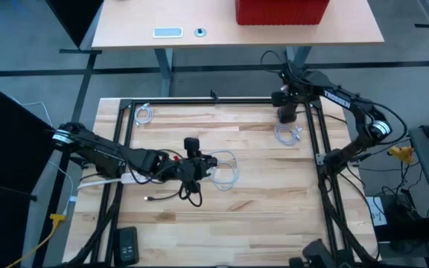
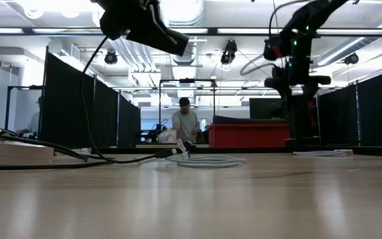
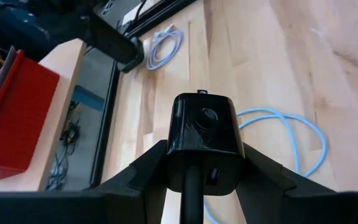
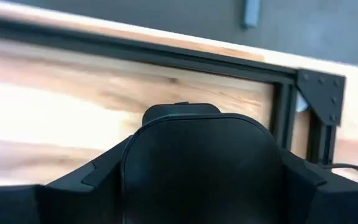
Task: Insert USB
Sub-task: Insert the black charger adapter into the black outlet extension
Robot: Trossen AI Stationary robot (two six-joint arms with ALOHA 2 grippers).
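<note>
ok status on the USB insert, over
Left gripper shut on black block mid-table. Right gripper at far right corner, closed on a black object. Light-blue cable coiled beside left gripper.

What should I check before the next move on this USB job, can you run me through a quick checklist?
1. Left gripper holding the black adapter block: ok, clamped between its fingers.
2. Right gripper holding its black block: ok, it fills the fingers.
3. The two grippers close enough to mate parts: not ok, the right one is at the far right corner, the left near the table's middle.
4. USB plug on the black cable picked up: not ok, it lies loose on the table.
5. Port facing the plug: cannot tell.
</note>
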